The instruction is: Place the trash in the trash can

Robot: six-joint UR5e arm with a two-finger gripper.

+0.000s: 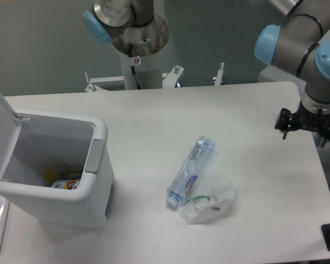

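Note:
A clear crushed plastic bottle point(191, 170) with a blue-red label lies on the white table, near the middle. Its cap end points toward the front. A crumpled translucent white wrapper point(210, 204) with green marks lies right beside the bottle's cap end. The white trash can point(96, 181) stands at the front left with its flip lid point(1, 129) swung open. My gripper point(318, 127) hangs at the right edge of the table, far from both pieces. Its black mount shows, but its right side is cut off by the frame edge. Nothing shows in its grasp.
Some coloured rubbish point(65, 183) lies in the bottom of the trash can. The arm's base column point(138, 60) stands behind the table's far edge. A second arm's blue-capped joint point(99, 25) shows at the top. The table's right edge runs just under the gripper.

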